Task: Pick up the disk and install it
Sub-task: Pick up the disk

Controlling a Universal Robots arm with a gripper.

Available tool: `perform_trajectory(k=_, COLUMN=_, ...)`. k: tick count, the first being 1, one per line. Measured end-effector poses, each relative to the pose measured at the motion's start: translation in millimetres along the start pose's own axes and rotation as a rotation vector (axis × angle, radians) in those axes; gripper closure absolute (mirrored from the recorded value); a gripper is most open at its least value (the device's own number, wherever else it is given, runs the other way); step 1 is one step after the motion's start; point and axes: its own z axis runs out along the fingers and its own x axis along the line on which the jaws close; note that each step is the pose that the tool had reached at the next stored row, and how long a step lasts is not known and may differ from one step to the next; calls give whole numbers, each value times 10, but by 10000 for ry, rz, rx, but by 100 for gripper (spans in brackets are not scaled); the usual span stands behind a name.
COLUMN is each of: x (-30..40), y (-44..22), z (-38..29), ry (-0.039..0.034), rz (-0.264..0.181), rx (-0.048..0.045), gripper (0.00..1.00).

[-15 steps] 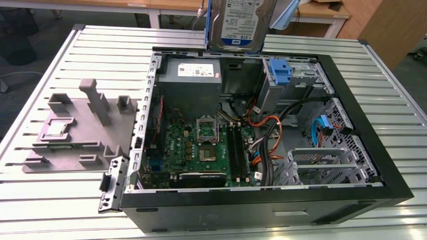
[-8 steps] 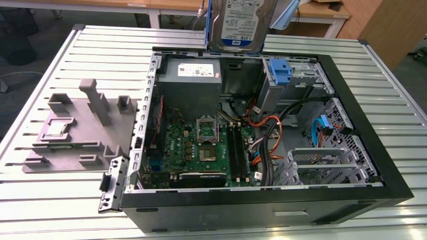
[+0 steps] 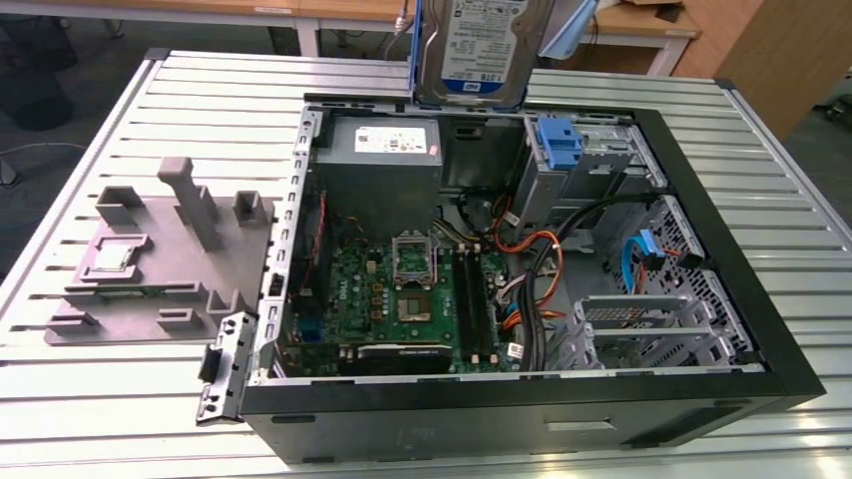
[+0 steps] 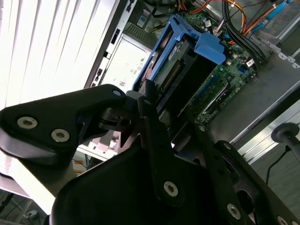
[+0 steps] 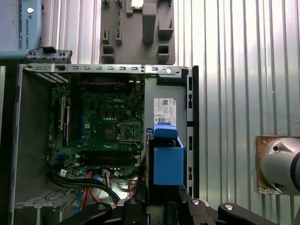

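Observation:
The disk (image 3: pixel 480 45), a silver drive with a white-and-blue label and blue rails on its sides, hangs upright in the exterior view over the far edge of the open computer case (image 3: pixel 745 299), just above the power supply (image 3: pixel 379 150). In both wrist views my gripper (image 4: pixel 171 110) (image 5: pixel 162 197) is shut on the disk (image 4: pixel 180 56), whose blue carrier (image 5: pixel 166 159) points down toward the inside of the case. The black fingers (image 4: pixel 149 101) clamp the disk from both sides.
Inside the case lie a green motherboard (image 3: pixel 399 299), orange and black cables (image 3: pixel 540 269), a blue bracket on a grey cage (image 3: pixel 560 140) and a lower metal cage (image 3: pixel 633 324). A grey fixture (image 3: pixel 160 249) sits on the slatted table (image 3: pixel 107 399) at the exterior view's left.

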Motion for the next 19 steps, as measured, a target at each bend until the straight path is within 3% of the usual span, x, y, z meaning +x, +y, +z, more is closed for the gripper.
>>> perform_trajectory(k=19, x=59, y=-1, z=0, ry=-1, rz=0, rx=1, gripper=65)
